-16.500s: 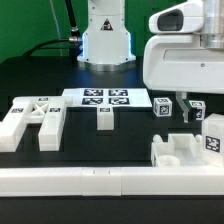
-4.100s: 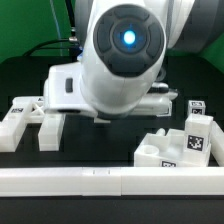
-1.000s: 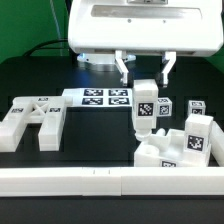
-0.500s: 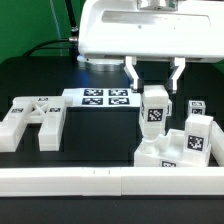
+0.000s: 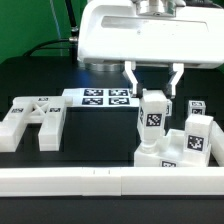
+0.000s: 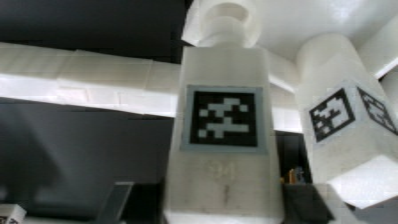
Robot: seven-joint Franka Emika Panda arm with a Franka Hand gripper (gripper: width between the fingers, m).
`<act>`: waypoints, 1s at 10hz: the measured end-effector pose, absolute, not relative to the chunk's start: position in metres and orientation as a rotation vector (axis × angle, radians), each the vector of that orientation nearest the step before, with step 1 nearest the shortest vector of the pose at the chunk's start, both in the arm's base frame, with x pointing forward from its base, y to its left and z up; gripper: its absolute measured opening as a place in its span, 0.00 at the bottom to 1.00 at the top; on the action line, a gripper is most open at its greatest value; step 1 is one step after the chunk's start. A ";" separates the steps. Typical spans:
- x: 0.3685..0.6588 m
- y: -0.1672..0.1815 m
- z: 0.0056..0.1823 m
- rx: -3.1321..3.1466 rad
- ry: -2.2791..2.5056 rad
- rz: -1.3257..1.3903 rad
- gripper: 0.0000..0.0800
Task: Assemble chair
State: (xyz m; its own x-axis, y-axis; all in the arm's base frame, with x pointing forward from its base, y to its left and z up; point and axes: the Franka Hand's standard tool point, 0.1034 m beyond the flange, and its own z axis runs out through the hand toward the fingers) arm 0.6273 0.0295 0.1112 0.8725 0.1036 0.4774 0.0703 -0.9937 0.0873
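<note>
the robot arm's gripper (image 5: 152, 80) hangs over the exterior view's right half of the black surface (image 5: 30, 80), with its jaws drawn in tight on the top of an upright white chair bar (image 5: 153, 120). the bar stands nearly vertical, a black-and-white tag on its front face, and its lower end meets the chunky white chair base piece (image 5: 160, 156) that sits near the front rail (image 5: 70, 180); whether the bar is seated into that piece or only touching it cannot be told. just to the exterior view's right of the held bar, a second tagged upright post (image 5: 196, 138) stands on the same base piece. behind these, a small tagged cube (image 5: 197, 106) rests on the surface.

in the wrist view the held bar (image 6: 224, 120) fills the middle of the picture with its tag facing the camera, dark fingertips (image 6: 125, 190) showing at either side of it, and the second post (image 6: 347, 110) leans off beside it.

on the exterior view's left lies one white chair piece with two slab-like legs joined by a crosspiece, tags on their far ends. the marker board (image 5: 98, 97) lies flat between it and the gripper, well apart from the held bar.
</note>
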 end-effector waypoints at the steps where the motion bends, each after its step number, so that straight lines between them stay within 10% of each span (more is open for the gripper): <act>1: 0.627 0.029 0.110 2.975 0.139 0.761 0.36; 10: 0.625 0.032 0.094 2.927 0.168 0.882 0.36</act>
